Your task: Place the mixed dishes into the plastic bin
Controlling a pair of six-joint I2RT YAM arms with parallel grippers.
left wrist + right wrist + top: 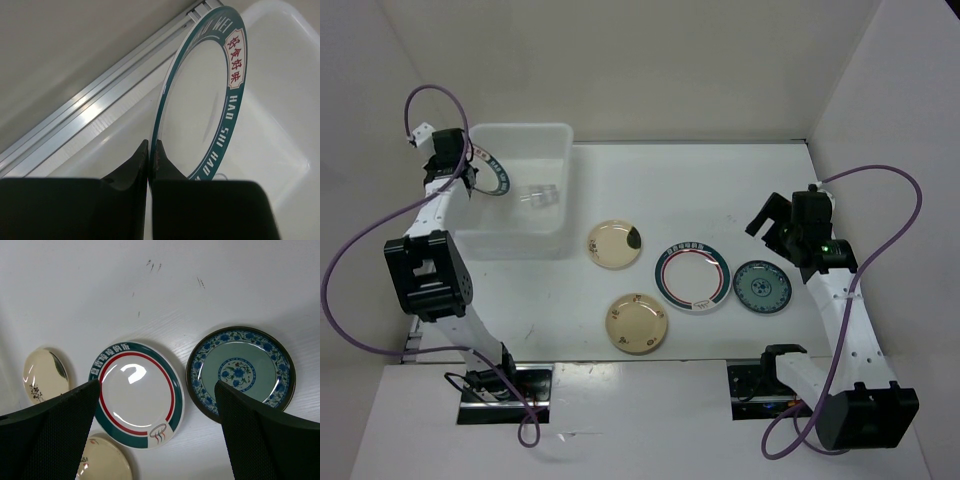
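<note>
White with a teal rim, the lettered plate (200,100) stood on edge over the bin (516,243), pinched at its rim by the left end effector (151,150), whose fingers were closed on it. Seen from above, it hung in the bin's left half, close to the left wall. Whether its lower edge touched the bin floor could not be told. I judged the step in hand to be the delivery of this plate, with the release not yet made.

Four more plates lay flat on the desk (620,180), right of the bin. One cream plate (614,244) sat nearest the bin and a second cream plate (637,322) lay closer to the arm bases. Next came the red-ringed plate (693,278), and the teal plate (763,287) lay just beside it, furthest right.

The right end effector (156,387) hung above those last two, jaws spread wide and holding nothing.

The next move called for the left arm to lower or tip the lettered plate so it lay down gently, and only after that to let go. The right arm would have to catch a thin rim lying flat on the desk, which looked the harder grasp.
</note>
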